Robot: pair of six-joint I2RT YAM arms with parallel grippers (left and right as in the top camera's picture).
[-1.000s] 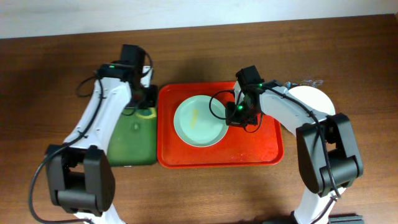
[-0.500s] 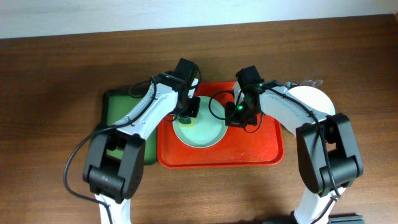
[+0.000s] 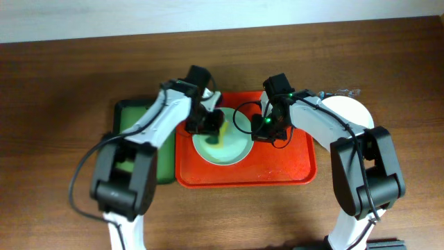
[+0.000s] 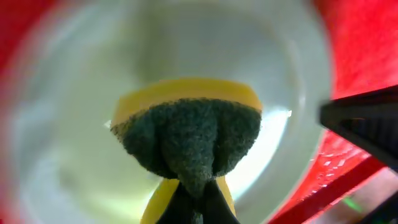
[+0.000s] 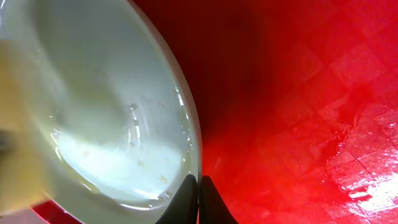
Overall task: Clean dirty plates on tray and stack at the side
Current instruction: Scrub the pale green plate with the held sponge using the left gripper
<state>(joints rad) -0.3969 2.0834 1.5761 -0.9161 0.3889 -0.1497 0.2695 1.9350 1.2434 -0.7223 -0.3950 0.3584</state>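
On the brown wooden counter (image 3: 55, 76), the large red-orange tray (image 3: 291, 170) is flanked by a narrower dark green tray (image 3: 128, 114) on its left, and a white plate (image 3: 350, 111) is seen just beside its right edge. One dirty plate (image 3: 232, 149) is carried in the left half of the red-orange tray, and its right rim is pinched by the right pincer (image 5: 199, 199). A yellow-and-green sponge (image 4: 189, 134) is pinched in the left pincer (image 3: 211, 125) and held at that plate's centre; contact cannot be told.
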